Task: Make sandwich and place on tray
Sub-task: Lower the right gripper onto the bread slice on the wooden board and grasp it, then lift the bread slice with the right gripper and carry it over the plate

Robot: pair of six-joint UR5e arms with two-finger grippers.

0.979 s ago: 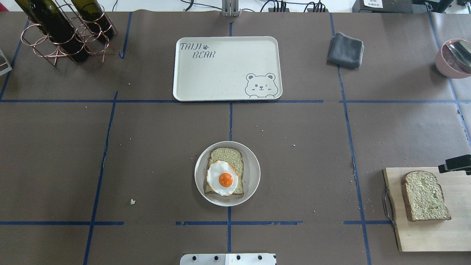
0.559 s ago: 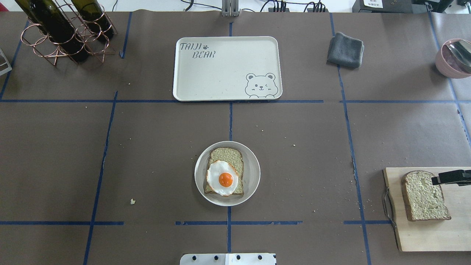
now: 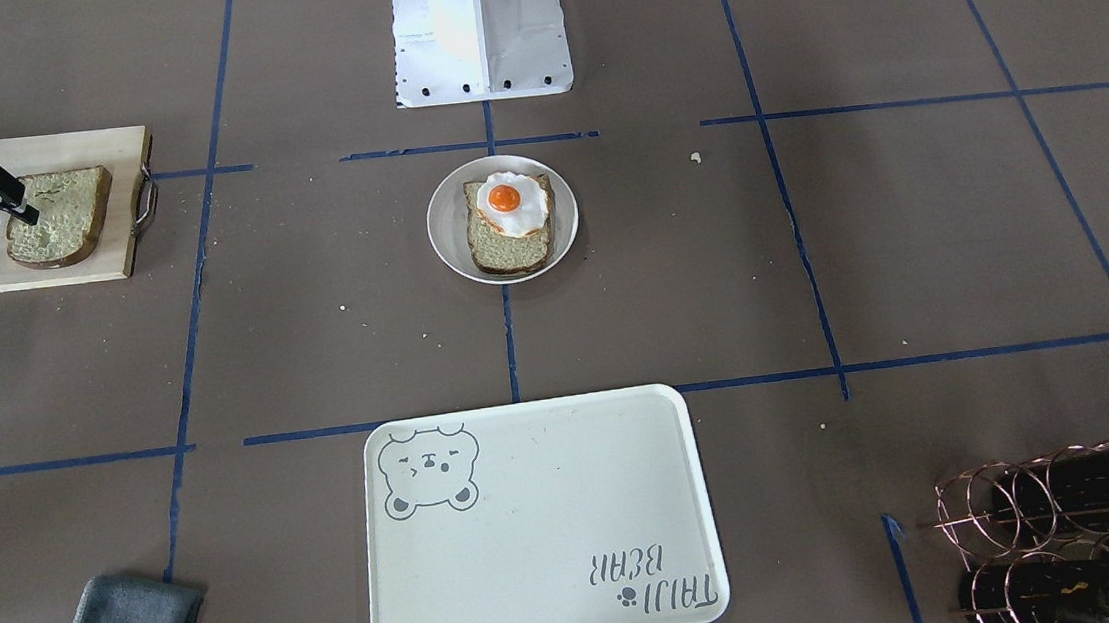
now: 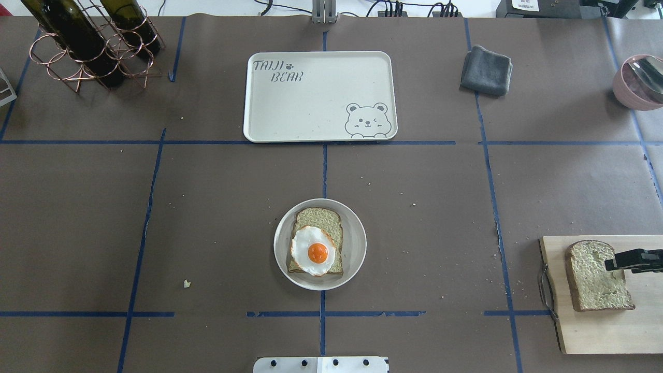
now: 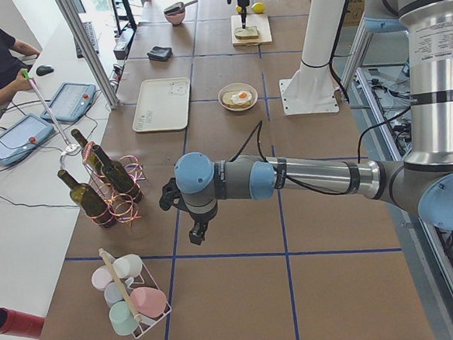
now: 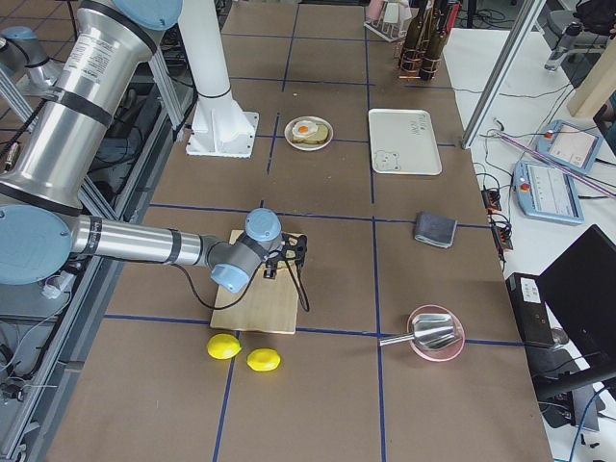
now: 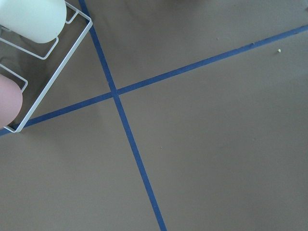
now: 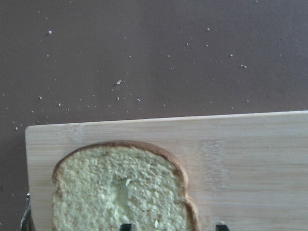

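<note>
Right gripper (image 4: 610, 263), jaws parted, held over right edge of loose bread slice (image 4: 590, 282), laid on wooden board (image 4: 595, 331), near right; left gripper (image 5: 196, 233), far left, grip not discernible; fried egg (image 4: 313, 251) on second bread slice (image 4: 322, 217), plate (image 4: 355, 243), centre; tray (image 4: 311, 103), far centre, apart.

The near left arm (image 5: 305, 178) stretches low across the brown table (image 5: 336, 294), its left gripper (image 5: 196, 236) pointing down near a rack (image 5: 129, 206) of wine bottles (image 5: 84, 197) and a basket (image 5: 164, 305) of pastel cups (image 5: 145, 302). Farther along, the white tray (image 5: 162, 104) lies just beside the plate (image 5: 223, 99) holding bread (image 5: 232, 102) and a fried egg (image 5: 241, 96). At the far end the small right gripper (image 5: 241, 15) hangs over a bread slice (image 5: 250, 33) on a wooden board (image 5: 238, 40).
</note>
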